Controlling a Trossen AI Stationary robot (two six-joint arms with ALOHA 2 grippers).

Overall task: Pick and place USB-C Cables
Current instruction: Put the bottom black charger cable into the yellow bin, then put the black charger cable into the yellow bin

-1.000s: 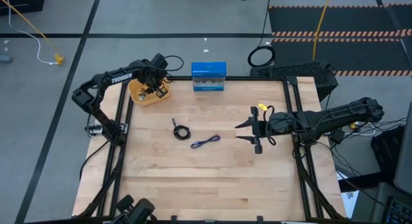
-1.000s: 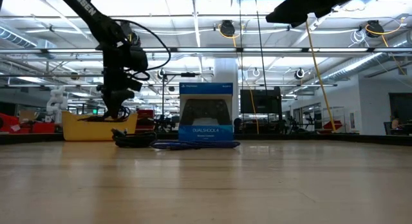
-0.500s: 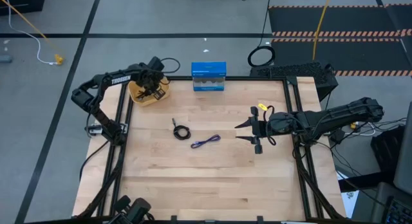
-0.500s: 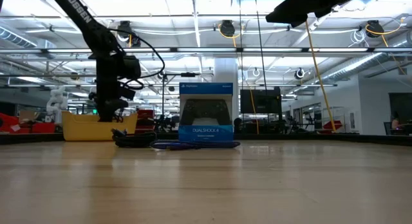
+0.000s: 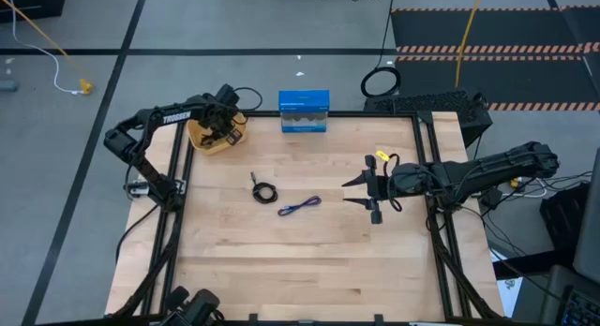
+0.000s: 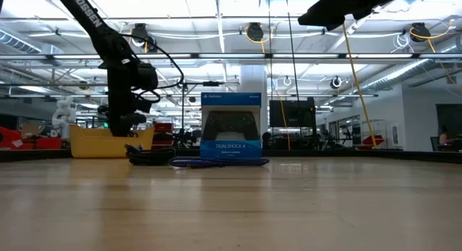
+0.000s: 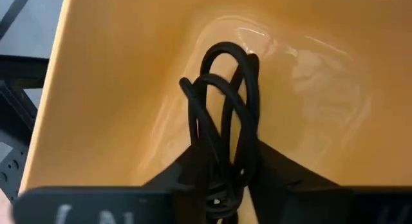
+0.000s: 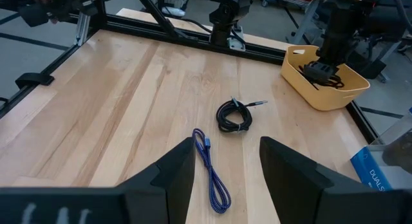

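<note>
Your left gripper [image 5: 223,131] sits over the yellow bin [image 5: 202,137] at the counter's [image 5: 300,260] far left corner. In the left wrist view a coiled black cable [image 7: 225,127] runs between its fingers [image 7: 177,179], loop end lying on the bin floor [image 7: 116,89]. Can't tell whether the fingers are gripping it or already slack; the gap is narrow either way.

Your right gripper [image 5: 361,191] is parked over the counter's right side, fingers [image 8: 177,169] partly open, nothing between them.

Two cables lie out on the counter near the middle: a second black cable [image 5: 263,190], coiled, and the purple-blue cable [image 5: 299,207] just beside it, toward your right gripper. The two are apart, not touching.

A blue DualShock 4 box [image 5: 304,111] stands upright at the far edge, right of the bin. A large black ring coil [image 5: 380,82] lies on the floor behind the counter.
</note>
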